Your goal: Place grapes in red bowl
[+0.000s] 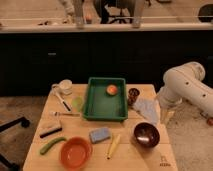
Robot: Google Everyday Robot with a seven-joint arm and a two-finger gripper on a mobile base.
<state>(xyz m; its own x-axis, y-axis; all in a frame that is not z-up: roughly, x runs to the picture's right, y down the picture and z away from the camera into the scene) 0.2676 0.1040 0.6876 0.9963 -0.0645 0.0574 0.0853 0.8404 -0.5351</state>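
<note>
The grapes sit just right of a green tray on a wooden table, well apart from the red bowl. The gripper hangs at the table's right edge, empty, whether open or closed impossible to tell, with dark cabinets behind.

Warm, dimmish overhead light fell on the bench. Cabinets behind were near black, with a brighter strip up top. A highlight glinted inside the maroon bowl. The gripper hung at the bench's right edge, shaded under the pale arm.

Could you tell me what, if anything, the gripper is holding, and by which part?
Nothing, it seems: the gripper hangs at the right edge of the table, apart from the grapes, which lie beside the green tray.
</note>
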